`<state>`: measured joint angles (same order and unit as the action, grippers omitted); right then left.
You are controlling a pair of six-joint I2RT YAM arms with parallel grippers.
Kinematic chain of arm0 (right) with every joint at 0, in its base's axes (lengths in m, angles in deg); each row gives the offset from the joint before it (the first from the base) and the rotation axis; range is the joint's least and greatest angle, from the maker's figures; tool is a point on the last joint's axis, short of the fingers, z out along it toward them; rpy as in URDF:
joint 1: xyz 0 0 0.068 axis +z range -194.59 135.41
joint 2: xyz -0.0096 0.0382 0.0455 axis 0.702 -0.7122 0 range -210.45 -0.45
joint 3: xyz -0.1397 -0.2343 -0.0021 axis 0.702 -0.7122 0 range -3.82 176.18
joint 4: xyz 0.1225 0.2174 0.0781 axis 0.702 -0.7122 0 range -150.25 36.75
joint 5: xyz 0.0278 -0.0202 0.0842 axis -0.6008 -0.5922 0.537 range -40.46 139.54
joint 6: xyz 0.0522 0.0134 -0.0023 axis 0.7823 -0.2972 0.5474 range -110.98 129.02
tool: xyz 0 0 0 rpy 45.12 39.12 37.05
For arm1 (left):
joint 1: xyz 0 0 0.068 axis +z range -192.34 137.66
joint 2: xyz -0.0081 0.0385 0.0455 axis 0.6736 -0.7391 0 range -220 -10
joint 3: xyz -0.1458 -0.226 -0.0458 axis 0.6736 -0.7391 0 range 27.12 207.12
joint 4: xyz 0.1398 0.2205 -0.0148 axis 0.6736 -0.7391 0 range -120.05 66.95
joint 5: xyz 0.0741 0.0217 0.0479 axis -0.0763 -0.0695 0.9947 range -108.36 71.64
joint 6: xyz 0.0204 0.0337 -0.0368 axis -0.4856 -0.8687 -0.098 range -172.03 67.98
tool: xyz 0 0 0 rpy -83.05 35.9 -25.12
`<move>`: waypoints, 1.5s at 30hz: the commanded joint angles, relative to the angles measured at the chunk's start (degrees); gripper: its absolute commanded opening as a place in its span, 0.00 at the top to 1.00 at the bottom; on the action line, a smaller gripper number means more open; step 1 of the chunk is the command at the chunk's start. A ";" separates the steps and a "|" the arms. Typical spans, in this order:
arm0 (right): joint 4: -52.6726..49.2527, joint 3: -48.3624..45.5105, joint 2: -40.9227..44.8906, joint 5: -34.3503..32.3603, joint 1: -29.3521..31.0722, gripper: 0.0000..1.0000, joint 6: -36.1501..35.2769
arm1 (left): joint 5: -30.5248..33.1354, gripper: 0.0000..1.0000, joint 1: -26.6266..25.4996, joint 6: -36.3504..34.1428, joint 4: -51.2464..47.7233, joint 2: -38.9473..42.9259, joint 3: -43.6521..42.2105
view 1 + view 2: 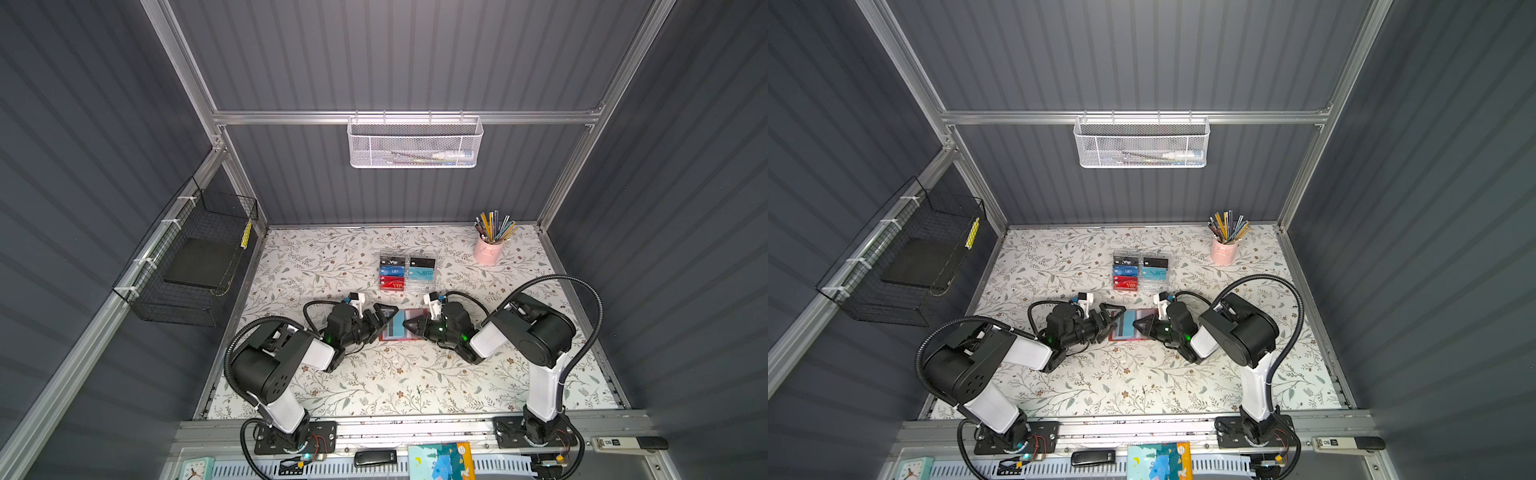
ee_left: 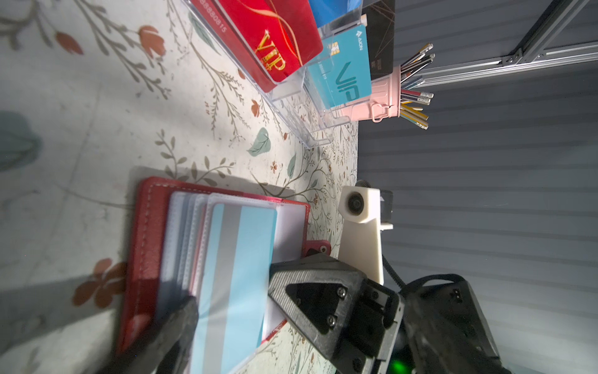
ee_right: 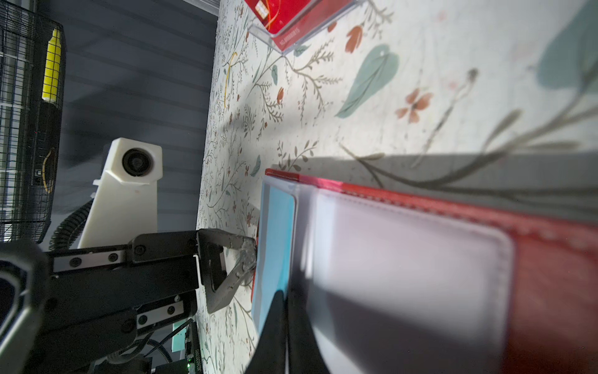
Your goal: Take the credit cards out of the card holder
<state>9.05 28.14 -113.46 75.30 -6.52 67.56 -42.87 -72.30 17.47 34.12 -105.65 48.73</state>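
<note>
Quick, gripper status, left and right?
Left gripper: open, jaws spread wide at the red card holder.
Right gripper: closed at the light-blue credit card edge; whether it actually grips the card cannot be told.

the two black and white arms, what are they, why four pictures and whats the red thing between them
They are two robot arms at a flower-patterned table, each ending in a two-fingered pincer. Two pictures look down from overhead, side by side; the other two come from a camera on each wrist. Between the arms lies a red booklet-style card holder, open, with a light-blue plastic card in a clear sleeve. The left pincer stands open at one edge of it. The right pincer is shut with its tip at the card's edge; whether it grips is unclear. Behind stand a clear acrylic rack of cards and a pink cup of pencils.
</note>
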 commanded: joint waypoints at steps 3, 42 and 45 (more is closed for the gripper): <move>1.37 -0.37 -1.43 2.89 0.92 0.97 -0.62 | -0.27 0.00 -0.72 0.65 -9.10 -2.60 -2.39; -2.91 -4.31 2.21 3.59 -1.41 0.99 -5.01 | -0.47 0.00 -0.63 -3.87 -19.01 3.77 -0.61; -4.40 -4.13 3.54 3.62 -1.40 0.88 -5.43 | -0.65 0.00 -0.58 -4.33 -21.29 6.17 -0.16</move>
<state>8.70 24.71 -111.12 78.75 -7.59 63.84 -43.46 -72.41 15.24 23.25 -100.80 48.77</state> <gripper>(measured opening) 0.102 0.998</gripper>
